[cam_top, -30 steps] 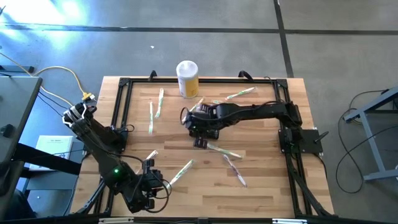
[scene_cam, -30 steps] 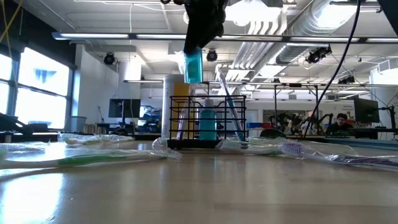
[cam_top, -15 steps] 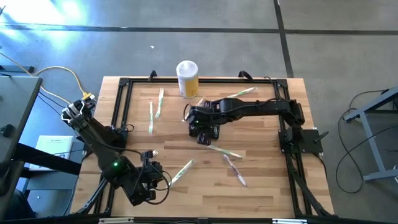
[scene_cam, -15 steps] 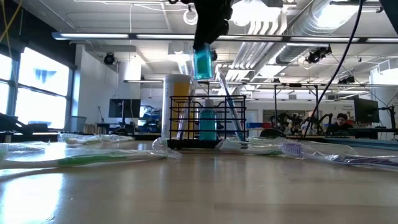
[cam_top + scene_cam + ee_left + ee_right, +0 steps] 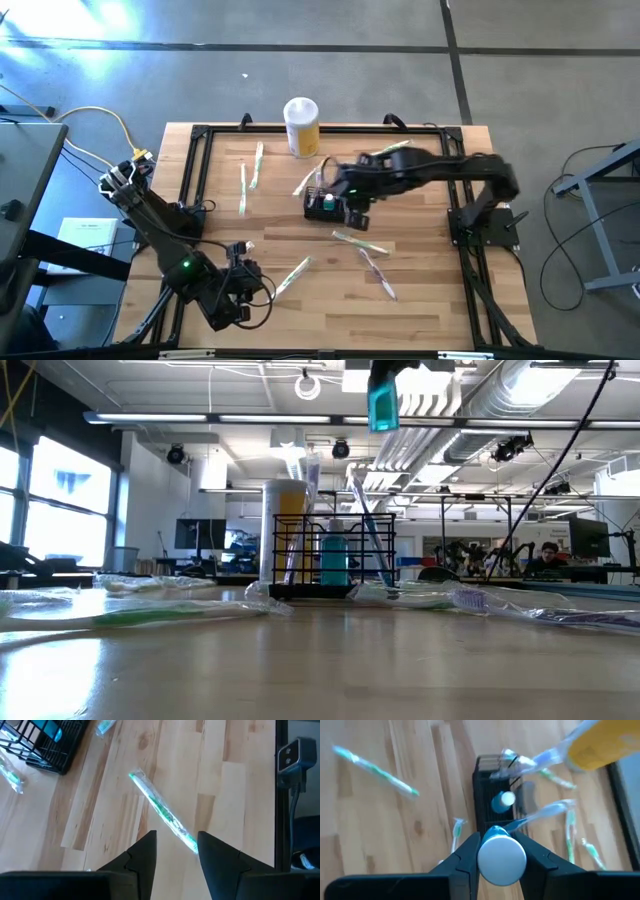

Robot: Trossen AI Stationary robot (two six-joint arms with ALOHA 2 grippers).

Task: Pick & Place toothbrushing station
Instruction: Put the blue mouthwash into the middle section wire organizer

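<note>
Teal bottle (image 5: 383, 405) in your right tool (image 5: 501, 851), clamped between its fingers, has risen and moved clear above the black wire-mesh toothbrushing station (image 5: 334, 556), which stands mid-desk (image 5: 430, 290) holding another teal bottle and brushes. Your left tool (image 5: 174, 851) hovers parted over a wrapped toothbrush (image 5: 162, 811).

Yellow-and-white canister (image 5: 301, 125) upright at the far edge of a wooden table (image 5: 420, 300), inside a black frame (image 5: 195, 170). Wrapped toothbrushes strewn about: two (image 5: 243, 188) (image 5: 258, 163) left of the canister, one (image 5: 385, 150) to its right, one (image 5: 291, 276) near-left, two (image 5: 358, 242) (image 5: 380, 275) near-right. Teal bottle (image 5: 382, 405) aloft, well above the tabletop. Yellow cable (image 5: 95, 115) looping off the left side. Person (image 5: 548, 557) seated far right in the room beyond.
</note>
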